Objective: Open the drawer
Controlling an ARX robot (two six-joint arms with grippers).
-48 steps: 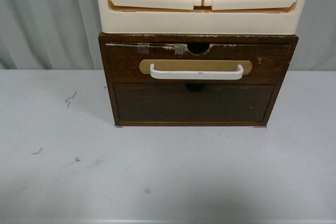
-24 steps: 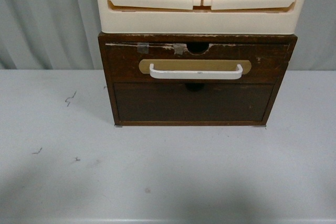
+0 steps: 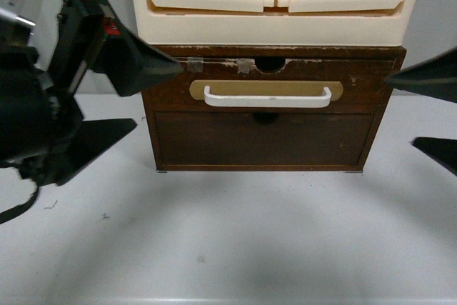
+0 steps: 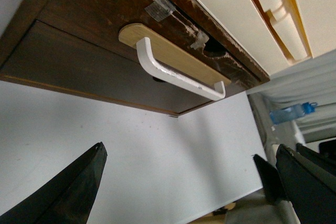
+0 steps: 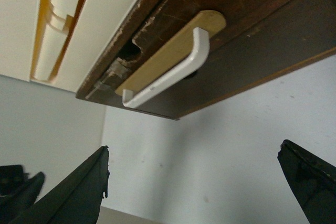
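The left gripper [image 3: 158, 96] hangs at the cabinet's left edge with its fingers spread wide apart, holding nothing. At centre, the drawer [image 3: 300, 73] sits shut in the top slot of the dark-brown wooden cabinet on the counter [image 3: 235, 241]. It lies under the cream plastic drawers [image 3: 275, 26] and above a plain panel [image 3: 264, 139]. A white bar handle [image 3: 268, 98] is mounted on its tan oval plate [image 3: 265, 88]. Its chipped top edge has a half-round notch [image 3: 270, 65] and tape bits [image 3: 245, 66]. The right gripper [image 3: 400, 111] is beside the cabinet's right edge, fingers also apart and empty.

No text, label or number was readable; the pen marks [image 3: 95, 134] on the worktop [image 3: 228, 241] seemed mere scribbles.
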